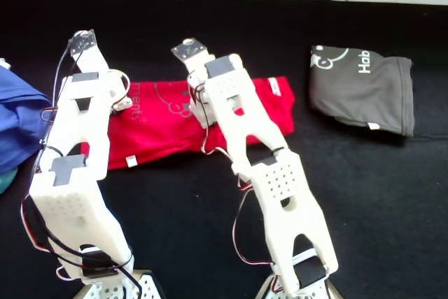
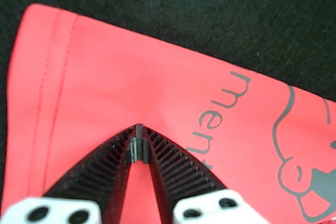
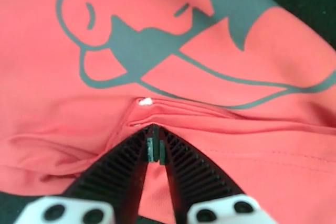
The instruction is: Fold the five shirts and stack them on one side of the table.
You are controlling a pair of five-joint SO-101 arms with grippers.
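Red shirt (image 1: 161, 127) lies spread across the middle of the black tabletop (image 1: 210, 229), print side up, with both arms bent down onto it. The left end effector (image 2: 137, 141) has its jaws closed tip to tip, resting on the cloth beside the grey lettering. The right end effector (image 3: 153, 144) is closed too, at a creased fold next to the cartoon print. A folded grey shirt (image 1: 362, 89) sits well apart on one side — a blue shirt (image 1: 17, 120) is bunched at the opposite edge.
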